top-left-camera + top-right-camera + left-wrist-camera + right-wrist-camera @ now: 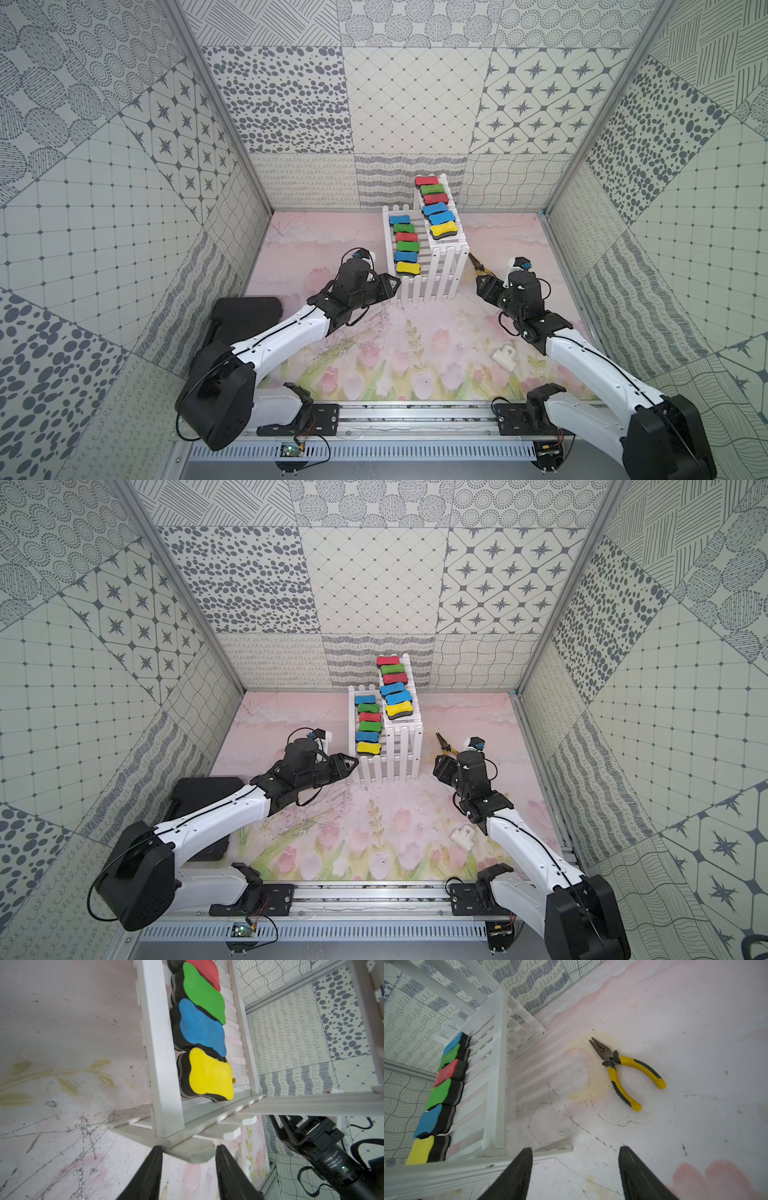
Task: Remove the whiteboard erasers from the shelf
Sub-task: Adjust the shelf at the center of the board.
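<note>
Left jaws, apart, sit at the shelf's (pixel 441 272) front corner; the yellow eraser (pixel 209 1074) lies just beyond on the lower step, lengthwise across it. Right jaws, also apart, are farther off.

This is a robot test booth in a lab, not a home; two white and black robot arms (pixel 282 332) are bolted to a long silver metal rail (pixel 415 415) far behind the left gripper (pixel 394 281) and the right gripper (pixel 481 286); a small green circuit board with loose wires (pixel 291 450) sits by that rail; tall walls of grey and white patterned paper (pixel 407 99) stand past both grippers, held by grey metal corner posts (pixel 216 104); under the grippers lies a scratched pink table mat printed with flowers (pixel 399 357).
</note>
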